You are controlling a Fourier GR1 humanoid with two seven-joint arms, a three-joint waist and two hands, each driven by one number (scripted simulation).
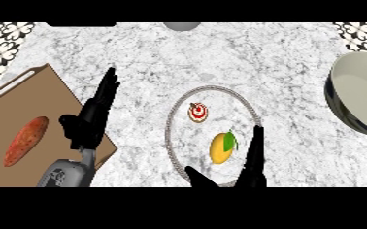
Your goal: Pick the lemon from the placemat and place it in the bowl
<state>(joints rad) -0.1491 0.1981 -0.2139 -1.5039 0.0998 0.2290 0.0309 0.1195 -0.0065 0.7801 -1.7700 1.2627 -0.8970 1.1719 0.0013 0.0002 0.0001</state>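
A yellow lemon (222,148) with a green leaf lies on a round marble-patterned placemat (237,104) with a beaded rim, at the counter's centre. My right hand (249,167) rises from the lower edge just right of the lemon, fingers straight and thumb spread out to the left below it, open and apart from the fruit. The bowl (349,92), cream inside with a dark outer wall, is cut off by the right edge. My left hand (91,114) rests open at the left, fingers pointing up.
A small red-and-white cupcake (198,112) sits on the placemat above the lemon. A brown cutting board (39,102) at the left carries a reddish sweet potato (25,141). A grey round object (181,26) and a dark one (81,24) show at the far edge.
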